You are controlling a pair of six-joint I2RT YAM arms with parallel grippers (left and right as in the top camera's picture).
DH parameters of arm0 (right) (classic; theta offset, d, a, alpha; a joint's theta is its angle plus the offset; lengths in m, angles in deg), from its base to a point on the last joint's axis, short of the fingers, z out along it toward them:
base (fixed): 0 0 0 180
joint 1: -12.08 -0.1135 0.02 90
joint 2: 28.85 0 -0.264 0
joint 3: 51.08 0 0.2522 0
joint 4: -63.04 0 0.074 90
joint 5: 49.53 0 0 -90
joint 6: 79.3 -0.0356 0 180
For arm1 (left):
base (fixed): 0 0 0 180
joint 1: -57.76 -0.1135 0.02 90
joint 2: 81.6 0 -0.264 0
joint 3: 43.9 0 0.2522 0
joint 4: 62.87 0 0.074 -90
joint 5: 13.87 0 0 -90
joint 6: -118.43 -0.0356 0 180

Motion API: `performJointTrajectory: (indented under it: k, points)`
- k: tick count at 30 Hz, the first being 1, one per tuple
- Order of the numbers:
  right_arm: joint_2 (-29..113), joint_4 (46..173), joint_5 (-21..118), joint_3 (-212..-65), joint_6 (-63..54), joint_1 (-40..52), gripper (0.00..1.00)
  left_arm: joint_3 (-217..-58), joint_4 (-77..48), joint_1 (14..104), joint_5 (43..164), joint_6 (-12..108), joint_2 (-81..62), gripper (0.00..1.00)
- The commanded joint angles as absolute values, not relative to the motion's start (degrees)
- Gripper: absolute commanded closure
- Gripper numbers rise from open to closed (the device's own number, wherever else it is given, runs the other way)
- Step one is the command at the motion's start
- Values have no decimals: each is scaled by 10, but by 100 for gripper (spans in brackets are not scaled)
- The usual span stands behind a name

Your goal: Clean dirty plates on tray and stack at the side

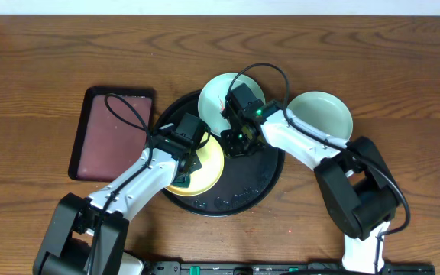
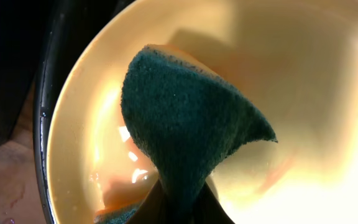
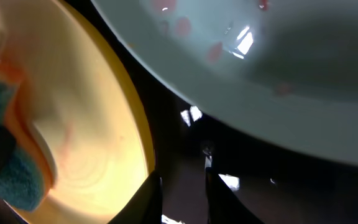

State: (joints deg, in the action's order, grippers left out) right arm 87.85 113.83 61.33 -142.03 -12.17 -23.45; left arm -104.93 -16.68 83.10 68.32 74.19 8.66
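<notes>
Left end effector (image 2: 179,205) pinches sponge (image 2: 185,118) over yellow plate (image 2: 303,74), which lies in tray (image 1: 258,191). Right end effector (image 3: 182,196), slightly spread and apparently empty, sits beside that plate's rim. Risk: unsteadied plate slides under scrubbing, striking adjacent mint plate (image 3: 278,74).

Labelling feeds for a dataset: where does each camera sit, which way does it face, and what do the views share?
Overhead: above the table, facing straight down on the black tray; both arms show.
Left wrist: facing down into the yellow plate; left gripper pinches the green sponge.
Right wrist: low over the tray, facing a mint plate; right gripper shows, tips apart.
Shared: the yellow plate appears in all three.
</notes>
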Motion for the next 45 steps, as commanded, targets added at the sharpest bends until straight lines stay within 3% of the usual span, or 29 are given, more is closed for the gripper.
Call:
performJointTrajectory:
  k: [1, 12, 19, 25, 31, 35, 40, 45]
  points:
    - [892, 1133, 647, -1431, -140, -235, 80, -1046, -159, 819, 703, 775, 91, 93]
    - [892, 1123, 649, -1431, -152, -233, 82, -1046, -168, 738, 785, 783, 91, 92]
    - [882, 1173, 739, -1462, -127, -199, 82, -1046, -168, 736, 787, 783, 91, 92]
    - [879, 1189, 737, -1476, -109, -191, 74, -1046, -174, 736, 787, 783, 91, 93]
    - [887, 1190, 664, -1475, -114, -230, 72, -1046, -175, 736, 787, 783, 91, 93]
    - [893, 1190, 588, -1475, -154, -267, 78, -1046, -174, 736, 787, 783, 91, 93]
    - [895, 1191, 576, -1475, -172, -269, 93, -1046, -176, 736, 787, 783, 91, 92]
    - [902, 1189, 577, -1475, -172, -270, 93, -1046, -179, 736, 787, 783, 91, 93]
